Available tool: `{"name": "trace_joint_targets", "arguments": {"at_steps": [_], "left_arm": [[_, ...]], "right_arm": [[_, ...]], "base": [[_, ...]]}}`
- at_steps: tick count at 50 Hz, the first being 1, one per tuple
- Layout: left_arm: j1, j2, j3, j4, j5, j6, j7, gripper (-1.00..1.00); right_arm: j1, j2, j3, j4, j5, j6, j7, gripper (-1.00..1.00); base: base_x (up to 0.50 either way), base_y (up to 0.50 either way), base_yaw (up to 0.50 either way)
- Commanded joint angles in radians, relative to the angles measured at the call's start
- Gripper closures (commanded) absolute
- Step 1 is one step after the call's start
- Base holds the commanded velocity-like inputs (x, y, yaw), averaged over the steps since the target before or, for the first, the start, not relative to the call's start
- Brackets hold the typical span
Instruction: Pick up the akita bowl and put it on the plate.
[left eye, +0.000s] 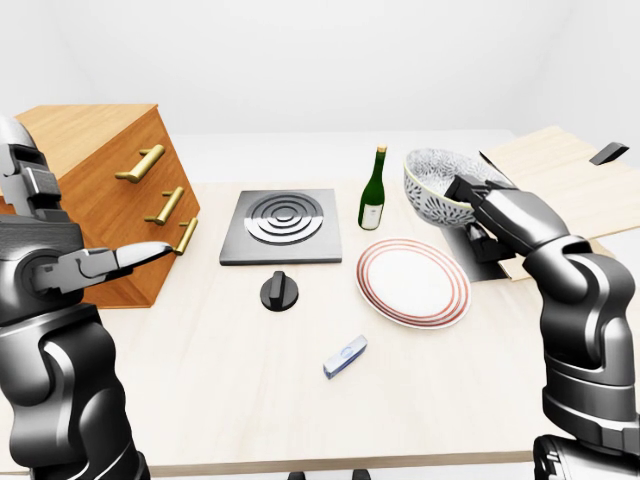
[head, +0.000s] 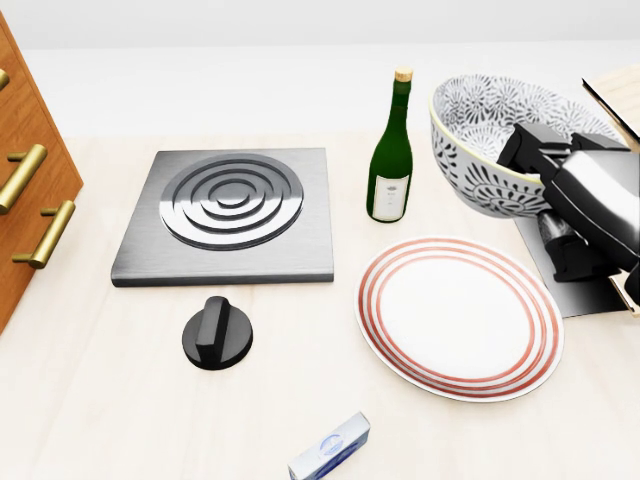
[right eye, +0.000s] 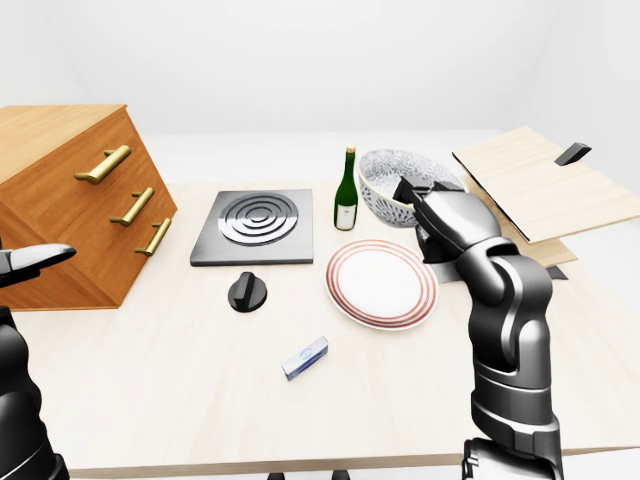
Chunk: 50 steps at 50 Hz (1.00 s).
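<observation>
Gripping akita bowl (head: 478, 150): right robot hand (head: 585, 200)

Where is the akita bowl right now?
In the head view the akita bowl sits upper right, gripped at its rim by the right hand, just right of the wine bottle and above the plate in the picture.

The pale wooden table (head: 110, 410) bore a drawer cabinet (right eye: 70, 200) at left, a grey burner slab (head: 228, 212) far, a black knob (head: 217, 334) nearer, a green bottle (head: 390, 160), a red-ringed plate (head: 459, 317) at right and a small box (head: 330, 447) nearest.
</observation>
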Motion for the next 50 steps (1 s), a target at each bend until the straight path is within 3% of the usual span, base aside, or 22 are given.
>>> {"name": "trace_joint_targets", "arguments": {"at_steps": [1,8,10,20,50], "left_arm": [[0.0,0.0,0.0,0.0,0.0,0.0,0.001,-1.0],[-0.001,-0.002,-0.009,0.005,0.02,0.0,-0.003,-1.0],[-0.001,-0.001,0.0,0.004,0.015,0.0,-0.004,-1.0],[0.001,-0.006,-0.01,0.013,0.029,0.0,-0.012,-1.0],[0.005,-0.006,-0.002,0.018,0.037,0.0,-0.012,-1.0]], "right_arm": [[0.0,0.001,-0.007,0.004,-0.032,-0.018,0.0,1.0],[-0.022,0.001,0.011,0.07,-0.063,-0.045,-0.028,1.0],[-0.043,-0.003,0.016,0.17,-0.056,-0.071,-0.124,1.0],[-0.025,-0.023,0.036,0.411,-0.1,-0.071,-0.327,1.0],[0.059,0.051,0.089,0.475,-0.154,-0.071,-0.453,1.0]], "base": [[0.0,0.0,0.0],[0.0,0.0,0.0],[0.0,0.0,0.0],[0.0,0.0,0.0],[0.0,0.0,0.0]]}}
